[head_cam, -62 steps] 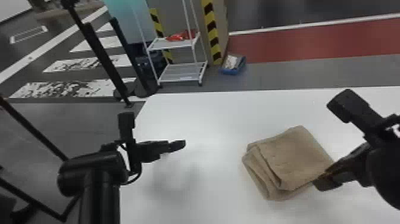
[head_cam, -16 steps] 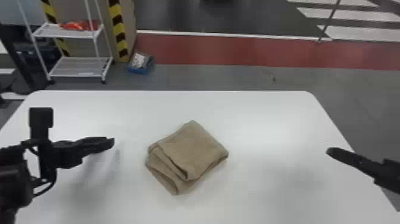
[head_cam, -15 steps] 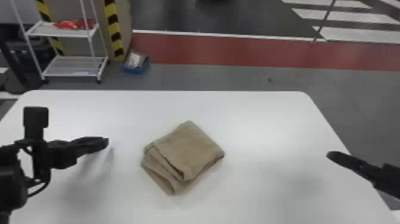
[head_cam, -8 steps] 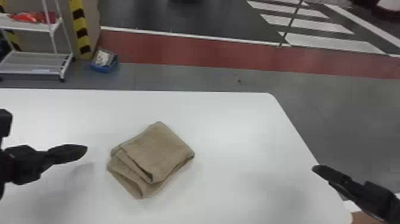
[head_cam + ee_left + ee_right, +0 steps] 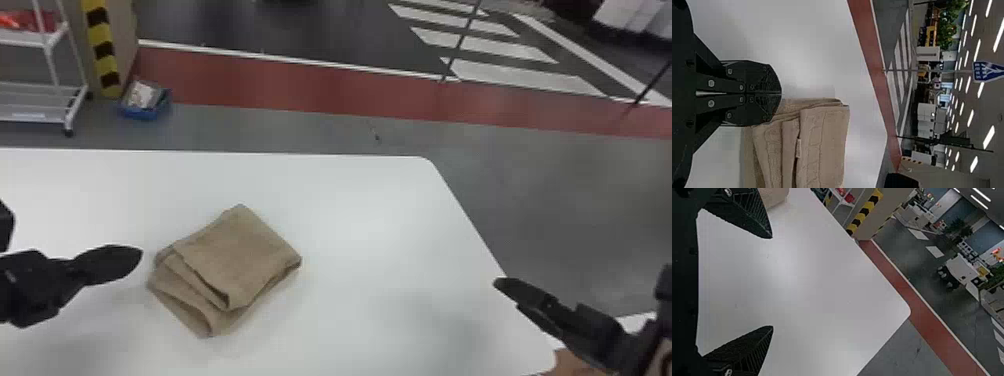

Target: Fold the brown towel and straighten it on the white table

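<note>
The brown towel [image 5: 245, 255] lies folded on the white worktop [image 5: 375, 220], towards eight o'clock from the middle of the head view. One corner points to twelve; its layers fan out unevenly along the seven-to-nine o'clock side. Near the towel's nine o'clock side, the left pincer [image 5: 132, 256] has its fingers pressed together with nothing between them. Well apart, about four o'clock from the towel, the right pincer [image 5: 530, 297] is spread wide and empty. A blue bin [image 5: 145, 112] sits on the floor beyond, towards eleven.
</note>
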`<action>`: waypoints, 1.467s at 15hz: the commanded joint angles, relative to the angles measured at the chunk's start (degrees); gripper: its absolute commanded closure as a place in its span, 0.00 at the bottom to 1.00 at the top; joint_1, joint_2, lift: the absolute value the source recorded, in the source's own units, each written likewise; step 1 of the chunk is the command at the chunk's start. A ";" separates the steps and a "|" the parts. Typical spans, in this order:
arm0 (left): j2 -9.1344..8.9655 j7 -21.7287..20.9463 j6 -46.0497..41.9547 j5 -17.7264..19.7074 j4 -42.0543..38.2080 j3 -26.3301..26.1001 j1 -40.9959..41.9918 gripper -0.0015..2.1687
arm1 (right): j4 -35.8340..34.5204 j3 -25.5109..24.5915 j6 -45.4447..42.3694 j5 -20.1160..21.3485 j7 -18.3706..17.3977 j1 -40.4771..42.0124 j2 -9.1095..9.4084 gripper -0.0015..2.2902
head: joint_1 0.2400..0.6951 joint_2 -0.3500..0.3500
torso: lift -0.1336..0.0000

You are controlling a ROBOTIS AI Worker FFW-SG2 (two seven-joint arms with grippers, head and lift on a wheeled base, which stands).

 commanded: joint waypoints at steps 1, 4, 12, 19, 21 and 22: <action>0.00 -0.34 -0.39 -1.32 0.25 -1.69 -0.09 0.99 | -0.02 -1.94 0.47 -1.15 0.27 0.02 0.05 0.03 | 1.00 0.03 | 0.07; 0.00 -0.34 -1.26 -3.17 0.95 -3.10 -0.09 0.99 | -0.02 -3.00 0.47 -1.33 1.50 0.02 0.05 0.03 | 1.00 0.00 | 0.07; 0.00 -8.60 0.14 -4.66 -5.38 -3.10 4.04 0.99 | -0.02 -0.36 0.47 -1.33 1.23 -0.77 0.05 0.03 | 1.00 0.00 | 0.07; -0.44 -3.15 -0.91 -6.68 -8.45 -4.07 5.71 0.99 | -0.81 8.52 0.47 2.36 0.53 -2.00 0.05 0.03 | 1.00 0.00 | 0.07; -0.53 0.72 -1.62 -6.86 -8.19 -4.15 5.54 0.99 | -0.81 8.25 0.47 2.19 0.62 -1.39 0.05 0.03 | 1.00 0.05 | 0.07; -0.44 1.24 -1.44 -7.30 -7.66 -4.42 5.18 0.99 | -0.81 7.73 0.47 2.01 0.80 -1.21 0.05 0.03 | 1.00 0.06 | 0.07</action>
